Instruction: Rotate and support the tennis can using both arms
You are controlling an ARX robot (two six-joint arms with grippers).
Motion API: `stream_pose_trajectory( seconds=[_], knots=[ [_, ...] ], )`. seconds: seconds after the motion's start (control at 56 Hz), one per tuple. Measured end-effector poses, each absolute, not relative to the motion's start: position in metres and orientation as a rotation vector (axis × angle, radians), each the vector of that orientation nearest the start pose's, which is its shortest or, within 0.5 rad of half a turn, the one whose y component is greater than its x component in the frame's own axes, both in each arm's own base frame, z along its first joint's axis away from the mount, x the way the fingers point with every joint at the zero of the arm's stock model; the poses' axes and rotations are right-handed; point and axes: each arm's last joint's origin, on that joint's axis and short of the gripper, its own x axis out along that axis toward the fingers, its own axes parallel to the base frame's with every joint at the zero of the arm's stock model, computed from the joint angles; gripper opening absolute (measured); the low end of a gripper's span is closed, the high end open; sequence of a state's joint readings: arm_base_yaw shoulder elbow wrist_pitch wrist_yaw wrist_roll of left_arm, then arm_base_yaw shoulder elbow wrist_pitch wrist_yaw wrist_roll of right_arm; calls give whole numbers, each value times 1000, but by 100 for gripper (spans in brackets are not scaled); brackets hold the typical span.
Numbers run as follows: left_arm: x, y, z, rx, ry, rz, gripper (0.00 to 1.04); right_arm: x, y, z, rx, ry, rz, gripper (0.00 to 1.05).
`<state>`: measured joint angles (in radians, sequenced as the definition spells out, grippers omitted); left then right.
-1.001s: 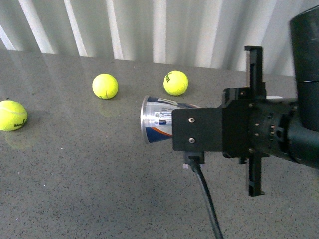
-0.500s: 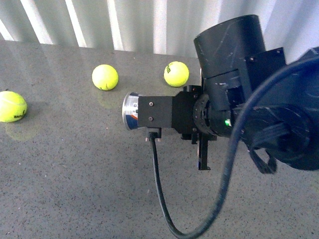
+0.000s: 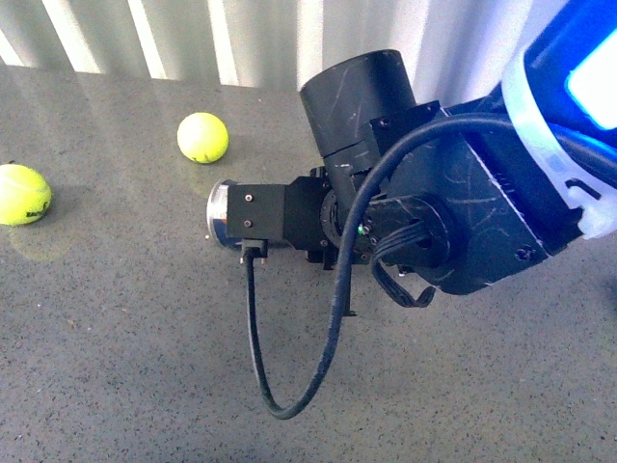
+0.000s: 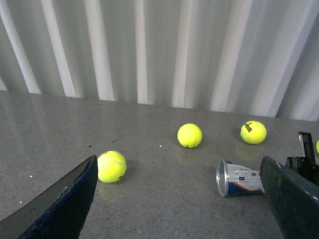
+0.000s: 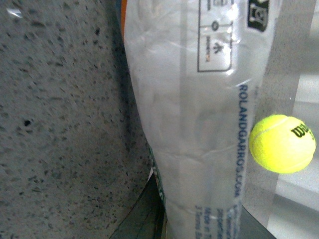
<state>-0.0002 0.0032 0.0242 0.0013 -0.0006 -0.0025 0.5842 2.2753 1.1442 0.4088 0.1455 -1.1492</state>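
The tennis can (image 3: 220, 214) lies on its side, silver rim facing left, and the rest of it is hidden behind my right arm (image 3: 424, 212). In the right wrist view my right gripper (image 5: 197, 224) is shut on the tennis can (image 5: 199, 119), whose clear wall and printed label fill the picture. In the left wrist view the tennis can (image 4: 239, 179) shows low over the table by the inner side of one finger (image 4: 291, 199). My left gripper (image 4: 179, 209) is open, nothing between its fingers, well short of the can.
Yellow tennis balls lie on the grey speckled table (image 3: 116, 338): one (image 3: 202, 137) behind the can, one (image 3: 21, 194) far left. The left wrist view shows four balls (image 4: 111, 166), (image 4: 190, 135), (image 4: 253, 132). A corrugated white wall (image 3: 241, 39) backs the table. A black cable (image 3: 260, 347) loops down.
My right arm has carried the tennis can leftward in the front view and swung in front of it. The arm now covers the ball that showed behind the can.
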Motion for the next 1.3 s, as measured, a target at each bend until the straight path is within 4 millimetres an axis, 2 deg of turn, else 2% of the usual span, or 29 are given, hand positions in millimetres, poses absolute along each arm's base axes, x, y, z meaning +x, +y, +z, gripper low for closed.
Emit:
stream_pose_trajectory(
  seconds=[0.125, 0.304, 0.626, 0.751, 0.858, 1.001, 1.126, 1.305],
  knots=[
    [96, 0, 172, -2, -22, 0, 98, 348, 238, 44, -1351, 404, 796, 12],
    [96, 0, 172, -2, -22, 0, 98, 347, 237, 44, -1363, 430, 782, 12],
    [96, 0, 172, -2, -22, 0, 98, 333, 228, 41, -1391, 531, 827, 59],
    [96, 0, 172, -3, -22, 0, 98, 325, 226, 52, -1400, 558, 854, 84],
    [96, 0, 172, -2, -22, 0, 98, 321, 225, 62, -1400, 557, 860, 99],
    [96, 0, 172, -2, -22, 0, 98, 317, 219, 77, -1399, 538, 829, 97],
    [96, 0, 172, -2, -22, 0, 98, 313, 204, 93, -1384, 579, 807, 97],
    [96, 0, 172, -2, -22, 0, 98, 306, 177, 127, -1333, 612, 724, 97]
  ],
)
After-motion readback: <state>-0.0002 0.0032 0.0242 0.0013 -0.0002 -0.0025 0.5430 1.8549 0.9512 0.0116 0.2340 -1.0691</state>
